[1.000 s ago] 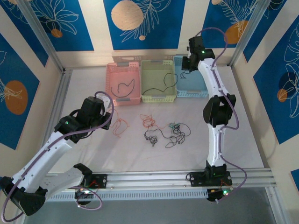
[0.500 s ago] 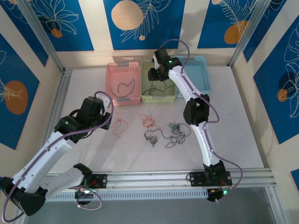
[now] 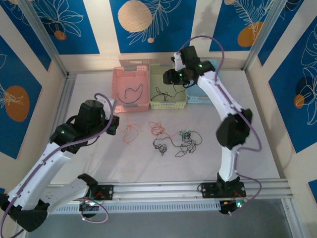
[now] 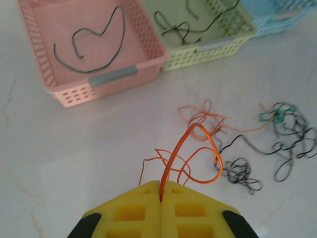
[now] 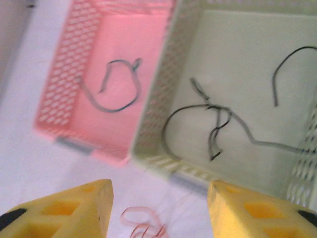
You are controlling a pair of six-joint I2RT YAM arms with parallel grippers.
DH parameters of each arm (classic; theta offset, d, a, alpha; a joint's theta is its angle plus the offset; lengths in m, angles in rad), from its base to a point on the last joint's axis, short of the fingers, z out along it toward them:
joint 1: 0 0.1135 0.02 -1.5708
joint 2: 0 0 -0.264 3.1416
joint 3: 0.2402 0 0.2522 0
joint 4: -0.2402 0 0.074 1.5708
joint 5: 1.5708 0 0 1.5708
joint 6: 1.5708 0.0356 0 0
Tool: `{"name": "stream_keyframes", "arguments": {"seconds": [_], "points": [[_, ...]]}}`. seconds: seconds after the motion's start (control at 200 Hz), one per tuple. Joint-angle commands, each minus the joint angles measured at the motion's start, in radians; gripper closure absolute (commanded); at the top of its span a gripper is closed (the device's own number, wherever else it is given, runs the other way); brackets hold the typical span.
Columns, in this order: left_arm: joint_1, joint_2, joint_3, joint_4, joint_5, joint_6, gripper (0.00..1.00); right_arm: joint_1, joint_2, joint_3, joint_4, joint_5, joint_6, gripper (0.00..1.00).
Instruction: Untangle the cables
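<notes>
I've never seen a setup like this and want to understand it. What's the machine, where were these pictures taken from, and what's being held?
Two robot arms, left and right, are bolted to a white table. One picture looks down from above; the others come from a camera on each wrist, showing that arm's yellow fingers. The left end effector is shut on an orange cable. The right end effector is open and empty, near a pink basket and green basket holding black cables. More tangled cables lie loose on the table.
</notes>
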Motion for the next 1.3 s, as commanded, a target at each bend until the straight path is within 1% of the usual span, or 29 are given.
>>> {"name": "stream_keyframes", "arguments": {"seconds": [0.0,0.06,0.15,0.23,0.365,0.43,0.465,0.54,0.58,0.685,0.805,0.905,0.96,1.075,1.186,1.256,1.296], "points": [[0.013,-0.021,0.056,0.015,0.085,-0.051,1.0,0.04,-0.177,-0.221,0.175,-0.178,0.016,0.47],[0.014,-0.02,0.073,0.014,0.11,-0.062,1.0,0.06,-0.271,-0.336,0.234,-0.252,0.016,0.47],[0.013,-0.011,0.108,0.008,0.145,-0.081,1.0,0.105,-0.387,-0.462,0.286,-0.346,-0.017,0.45],[0.014,-0.002,0.139,0.007,0.177,-0.099,1.0,0.159,-0.47,-0.566,0.337,-0.422,-0.074,0.4],[0.014,0.021,0.186,0.008,0.257,-0.122,1.0,0.268,-0.599,-0.763,0.499,-0.435,-0.21,0.26],[0.014,0.028,0.195,0.005,0.294,-0.126,1.0,0.312,-0.641,-0.832,0.578,-0.442,-0.298,0.24],[0.013,0.033,0.2,0.0,0.311,-0.125,1.0,0.329,-0.655,-0.858,0.619,-0.44,-0.327,0.21],[0.014,0.038,0.211,-0.017,0.334,-0.122,1.0,0.346,-0.658,-0.877,0.674,-0.437,-0.385,0.18],[0.014,0.04,0.214,-0.026,0.339,-0.12,1.0,0.354,-0.647,-0.863,0.674,-0.422,-0.407,0.16],[0.013,0.039,0.221,-0.037,0.359,-0.117,1.0,0.373,-0.601,-0.811,0.647,-0.381,-0.475,0.15],[0.014,0.038,0.226,-0.038,0.374,-0.12,1.0,0.385,-0.55,-0.789,0.651,-0.435,-0.552,0.15],[0.013,0.043,0.236,-0.043,0.387,-0.118,1.0,0.386,-0.504,-0.777,0.658,-0.497,-0.582,0.15],[0.013,0.04,0.235,-0.045,0.391,-0.119,1.0,0.387,-0.482,-0.765,0.653,-0.505,-0.59,0.16],[0.014,0.026,0.213,-0.044,0.396,-0.116,1.0,0.397,-0.439,-0.742,0.636,-0.51,-0.595,0.21],[0.014,0.016,0.197,-0.04,0.394,-0.119,1.0,0.42,-0.418,-0.742,0.623,-0.514,-0.601,0.32],[0.014,0.008,0.187,-0.033,0.391,-0.122,1.0,0.427,-0.415,-0.745,0.628,-0.508,-0.59,0.43],[0.014,0.005,0.185,-0.032,0.391,-0.124,1.0,0.426,-0.417,-0.748,0.63,-0.503,-0.579,0.53]]}}
